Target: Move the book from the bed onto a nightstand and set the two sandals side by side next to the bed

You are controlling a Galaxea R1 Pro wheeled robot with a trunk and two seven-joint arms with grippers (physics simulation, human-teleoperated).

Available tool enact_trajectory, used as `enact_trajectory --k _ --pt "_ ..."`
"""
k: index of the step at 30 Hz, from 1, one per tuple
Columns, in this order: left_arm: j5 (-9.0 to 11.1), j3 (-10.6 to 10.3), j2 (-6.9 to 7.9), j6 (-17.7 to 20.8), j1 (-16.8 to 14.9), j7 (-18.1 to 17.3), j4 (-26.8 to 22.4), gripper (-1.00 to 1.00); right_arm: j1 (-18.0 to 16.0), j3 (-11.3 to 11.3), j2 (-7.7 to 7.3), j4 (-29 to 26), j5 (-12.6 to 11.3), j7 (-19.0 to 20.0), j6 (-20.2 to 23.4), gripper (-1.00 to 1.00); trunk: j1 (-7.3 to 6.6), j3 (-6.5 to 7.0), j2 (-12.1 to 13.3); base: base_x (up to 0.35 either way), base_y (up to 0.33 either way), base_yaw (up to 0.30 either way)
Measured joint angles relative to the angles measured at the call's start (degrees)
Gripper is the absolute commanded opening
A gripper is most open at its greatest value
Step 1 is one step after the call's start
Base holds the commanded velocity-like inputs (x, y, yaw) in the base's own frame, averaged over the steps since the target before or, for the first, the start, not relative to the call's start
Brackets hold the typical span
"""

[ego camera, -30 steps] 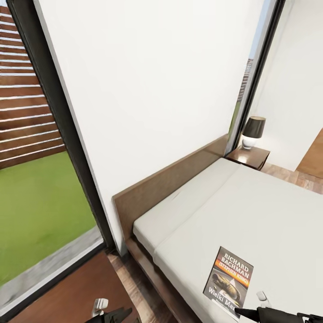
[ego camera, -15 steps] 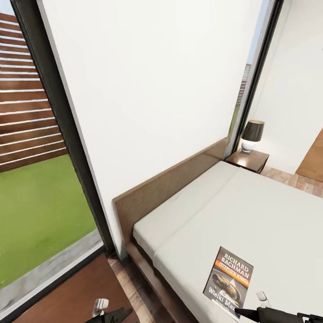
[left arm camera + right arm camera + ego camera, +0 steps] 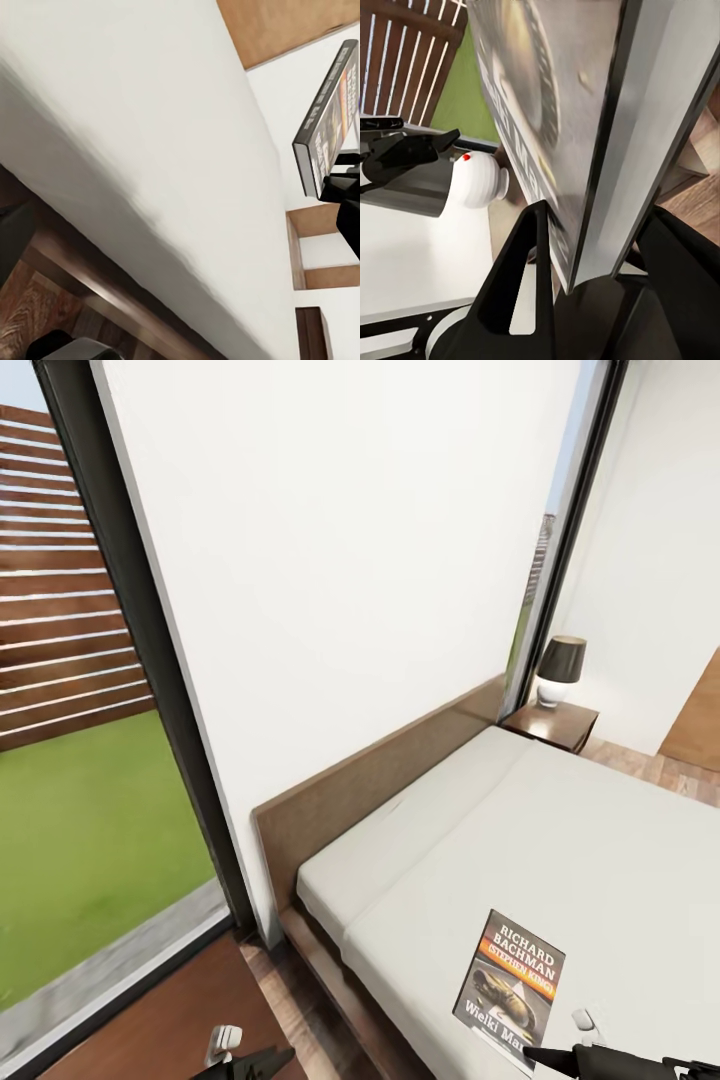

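The book (image 3: 515, 980), dark with an orange band and "Richard Bachman" lettering, hangs just above the near corner of the bed (image 3: 560, 830). My right gripper (image 3: 545, 1055) is shut on its lower edge. In the right wrist view the book (image 3: 547, 97) stands edge-on between the two black fingers (image 3: 529, 262). The left wrist view looks along the mattress side (image 3: 150, 135) and catches the book (image 3: 326, 120) in the right gripper. My left gripper (image 3: 245, 1060) sits low beside the bed frame over a smooth brown top (image 3: 150, 1020); its jaws are hidden. A nightstand (image 3: 553, 725) stands at the bed's far side.
A dark-shaded lamp with a white base (image 3: 560, 670) stands on the far nightstand. Tall dark-framed windows (image 3: 90, 710) show a slatted fence and grass at left. A white wall rises behind the brown headboard (image 3: 380, 770). Wood-plank floor (image 3: 300, 1000) runs along the bed frame.
The whole picture has shifted slightly, with the lamp and far nightstand lower in view, so the camera moved. The book and both grippers keep their places in the frame.
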Motion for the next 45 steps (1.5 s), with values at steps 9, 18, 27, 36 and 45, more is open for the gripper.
enact_trajectory --k 9,18,27,36,45 --pt "0.0 0.0 0.0 0.0 0.01 0.0 -0.01 1.0 -0.02 0.05 0.01 -0.01 0.0 0.01 0.0 -1.0 0.0 0.85 0.0 0.0 0.0 0.0" --pt "0.0 -0.08 0.0 0.0 0.01 0.0 -0.02 1.0 0.02 0.02 0.0 -0.04 0.0 0.06 0.0 -1.0 0.0 1.7 0.0 0.0 0.0 0.0" --pt "0.0 -0.09 0.0 0.0 0.0 0.0 -0.01 1.0 0.0 0.01 0.0 -0.01 0.0 0.01 0.0 -1.0 0.0 2.54 0.0 0.0 0.0 0.0" --pt "0.0 -0.09 0.0 0.0 0.0 0.0 -0.02 1.0 -0.02 0.02 0.0 -0.03 0.0 -0.03 0.0 -1.0 0.0 3.08 0.01 0.0 0.0 0.0" --pt "0.0 -0.09 0.0 0.0 0.01 0.0 -0.01 1.0 -0.01 0.03 0.0 -0.07 0.01 0.05 0.0 -1.0 0.0 3.1 0.01 0.0 0.0 0.048"
